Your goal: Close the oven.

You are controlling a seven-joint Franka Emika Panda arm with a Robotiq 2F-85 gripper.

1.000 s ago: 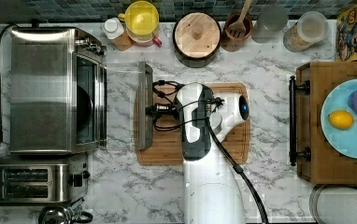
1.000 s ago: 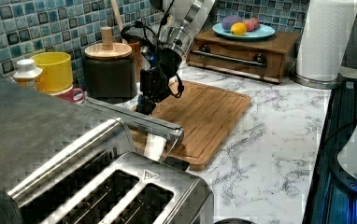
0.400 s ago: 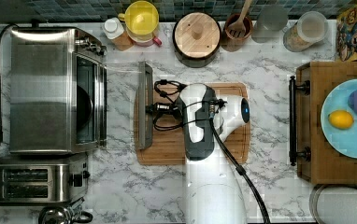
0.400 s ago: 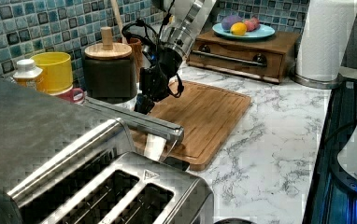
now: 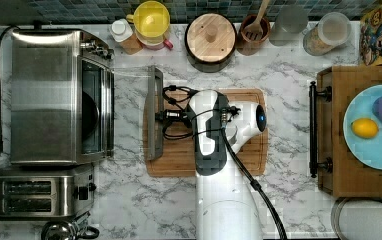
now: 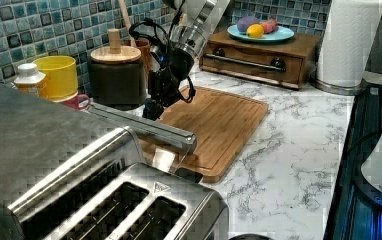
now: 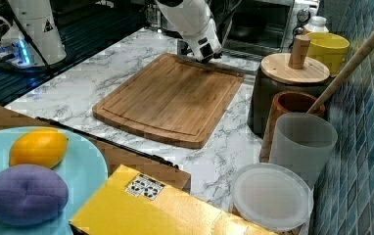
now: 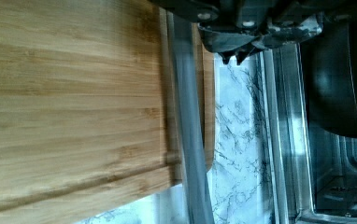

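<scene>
Right now the end effector [image 5: 160, 118] sits at the bar handle [image 5: 154, 113] of the oven's dropped door [image 5: 129, 114], about midway along it; it is nearly closed, but whether it is gripping the bar, I cannot tell. In the wrist view the handle [image 8: 188, 140] runs as a long grey bar just past the fingertips [image 8: 235, 55], crosswise to the arm's reach. Beyond the handle, away from the arm, the glass door lies flat and level above the worktop [image 5: 289, 60], hinged at the oven [image 5: 54, 95], whose dark mouth faces the end effector. Behind the end effector, toward the arm, lies the board [image 5: 209, 160]. So the oven lies straight ahead, and I judge the closing move needs the handle lifted up and swung forward toward the oven front.
</scene>
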